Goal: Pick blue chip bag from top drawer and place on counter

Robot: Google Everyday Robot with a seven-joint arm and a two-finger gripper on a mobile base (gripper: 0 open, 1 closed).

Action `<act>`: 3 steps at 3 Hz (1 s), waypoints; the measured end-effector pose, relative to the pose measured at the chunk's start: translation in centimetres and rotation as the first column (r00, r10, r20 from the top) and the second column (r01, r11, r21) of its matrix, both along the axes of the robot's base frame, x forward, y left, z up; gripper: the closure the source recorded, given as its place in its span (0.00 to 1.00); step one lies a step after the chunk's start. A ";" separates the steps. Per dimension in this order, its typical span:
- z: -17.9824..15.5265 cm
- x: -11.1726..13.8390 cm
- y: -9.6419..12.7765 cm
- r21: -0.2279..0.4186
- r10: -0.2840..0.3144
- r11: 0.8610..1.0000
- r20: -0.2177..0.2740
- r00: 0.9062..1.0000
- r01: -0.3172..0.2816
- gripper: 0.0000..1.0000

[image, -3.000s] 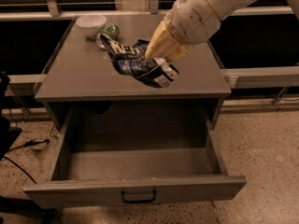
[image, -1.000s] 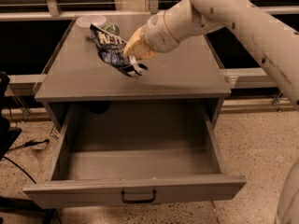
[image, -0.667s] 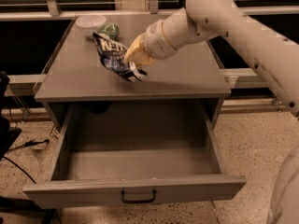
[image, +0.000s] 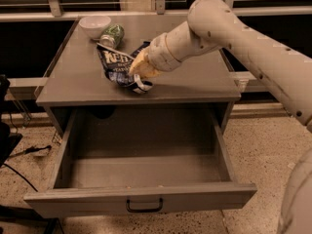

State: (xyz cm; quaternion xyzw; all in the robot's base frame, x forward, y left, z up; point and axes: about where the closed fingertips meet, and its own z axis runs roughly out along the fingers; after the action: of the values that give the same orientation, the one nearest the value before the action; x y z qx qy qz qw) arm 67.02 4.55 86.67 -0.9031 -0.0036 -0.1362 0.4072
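Observation:
The blue chip bag, dark navy with white lettering, is at the middle left of the counter, low over it or resting on it. My gripper is at the bag's right edge, shut on it, with the arm reaching in from the upper right. The top drawer is pulled wide open below the counter, and nothing shows inside it. Its dark handle is centred on the front panel.
A white bowl and a green can lying on its side sit at the counter's back left, just behind the bag. Dark cables lie on the floor to the left.
My gripper carried the bag left across the counter, then lowered it toward the surface near the can. The drawer has not moved.

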 end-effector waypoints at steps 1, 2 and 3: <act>-0.7 0.0 0.2 -0.025 0.004 1.000 0.004 1.000 -0.003 1.00; -0.7 0.0 0.2 -0.026 0.004 1.000 0.004 1.000 -0.004 0.81; 0.1 -0.1 0.2 -0.038 0.007 0.999 0.014 1.000 -0.007 0.58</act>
State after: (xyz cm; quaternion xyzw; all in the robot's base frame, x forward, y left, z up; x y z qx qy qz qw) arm 66.95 4.77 86.77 -0.9097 -0.0122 -0.1411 0.3902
